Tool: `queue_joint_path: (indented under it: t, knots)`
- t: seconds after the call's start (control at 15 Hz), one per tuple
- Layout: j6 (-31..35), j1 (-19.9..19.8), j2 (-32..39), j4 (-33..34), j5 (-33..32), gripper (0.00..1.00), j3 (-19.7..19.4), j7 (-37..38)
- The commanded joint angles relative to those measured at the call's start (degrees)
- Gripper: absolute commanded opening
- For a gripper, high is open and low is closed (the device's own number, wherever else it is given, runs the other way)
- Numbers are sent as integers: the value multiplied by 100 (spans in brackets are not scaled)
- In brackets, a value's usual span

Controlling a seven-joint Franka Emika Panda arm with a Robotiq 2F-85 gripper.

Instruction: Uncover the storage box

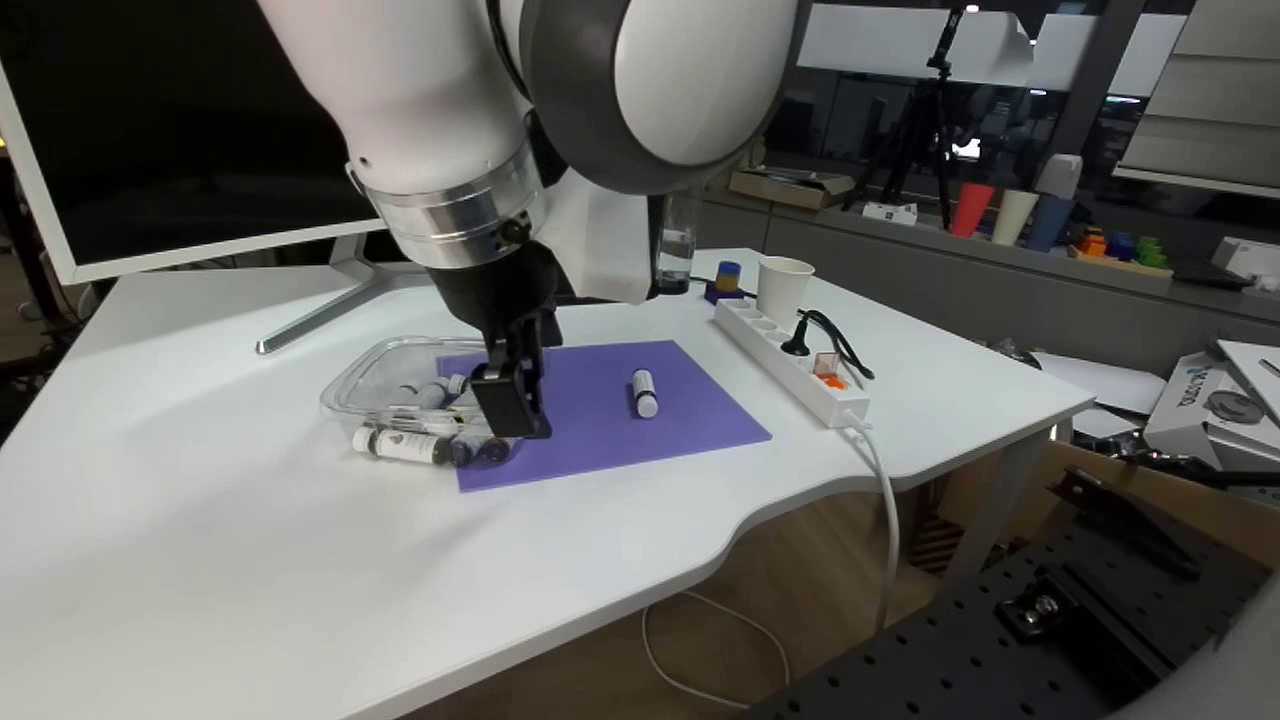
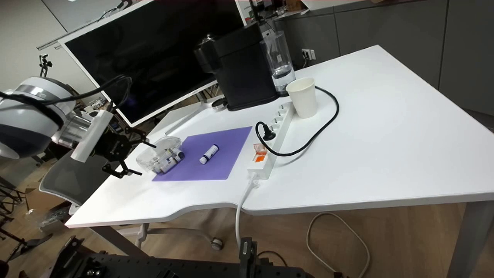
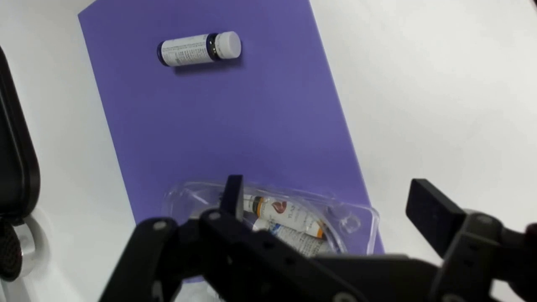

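Note:
The storage box, a shallow clear plastic box with rounded corners, lies partly on the left end of the purple mat in both exterior views (image 1: 372, 382) (image 2: 146, 157). Several small labelled bottles (image 1: 405, 446) show at it, seen through the clear plastic. I cannot tell a separate lid from the box. In the wrist view the box's clear rim (image 3: 371, 226) shows at the bottom, partly hidden by my gripper. My gripper (image 3: 328, 188) is open and empty, with one finger over the box and one over the white table. It also shows in both exterior views (image 1: 515, 400) (image 2: 147, 160), above the box.
A white-capped bottle (image 1: 644, 393) lies on the purple mat (image 1: 600, 440). A white power strip (image 1: 800, 365) with a black plug and a paper cup (image 1: 783, 285) stand beyond it. A tall black machine (image 2: 247, 73) and a monitor (image 2: 154, 50) stand at the back.

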Motion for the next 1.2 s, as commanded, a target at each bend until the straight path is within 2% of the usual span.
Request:
queue_joint_path:
  t: [0.0, 0.4, 0.6, 0.87, 1.13]
  knots:
    - [101, 94, 331, 305, -526, 100, -84, 767]
    - [187, 81, 595, 545, -1035, 100, -94, 1391]
    - [207, 41, 624, 589, -1048, 100, -93, 1455]
    - [246, -67, 611, 524, -559, 100, -40, 1063]
    - [362, -37, 525, 457, 368, 100, -98, 433]
